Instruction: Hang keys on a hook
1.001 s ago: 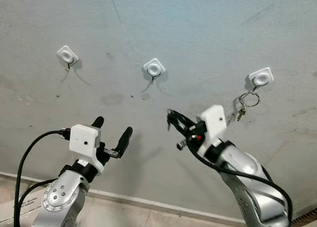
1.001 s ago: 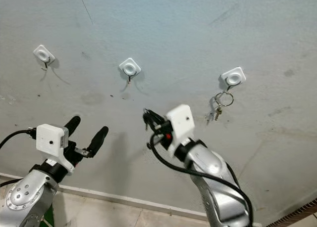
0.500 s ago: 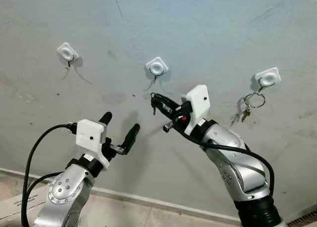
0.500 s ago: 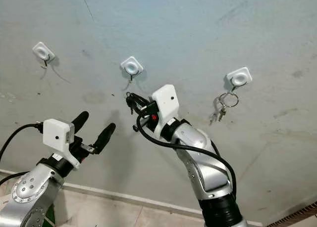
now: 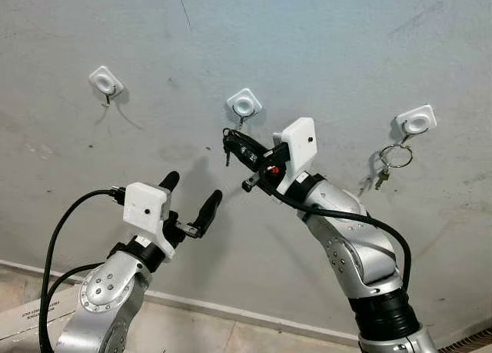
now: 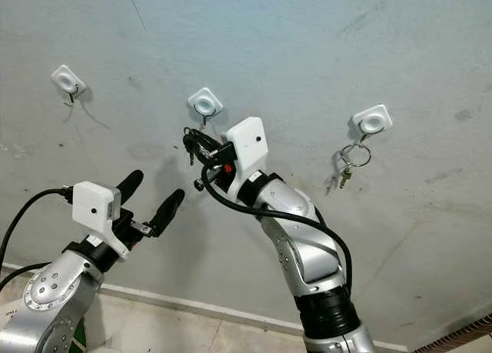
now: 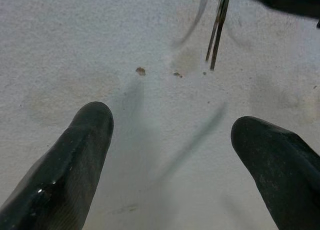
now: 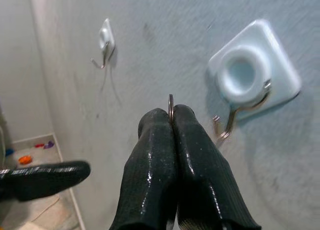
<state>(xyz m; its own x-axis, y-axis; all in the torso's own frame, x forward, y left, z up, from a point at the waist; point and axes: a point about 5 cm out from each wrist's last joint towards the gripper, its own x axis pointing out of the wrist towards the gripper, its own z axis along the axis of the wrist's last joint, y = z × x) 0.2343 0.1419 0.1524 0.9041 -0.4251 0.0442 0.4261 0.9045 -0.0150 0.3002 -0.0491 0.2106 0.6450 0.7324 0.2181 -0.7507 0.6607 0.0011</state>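
Your right gripper [image 5: 231, 143] pinches the key ring [image 8: 171, 105] just below the middle hook [image 5: 241, 123]; misjudge the approach and the ring slides past the wire.

A pale grey wall [image 5: 323, 38] is showing scuffs, faint stains and a thin dark crack running down from the top. A white skirting strip [image 5: 231, 313] is meeting a light floor [image 5: 192, 334] below, under soft, even light.
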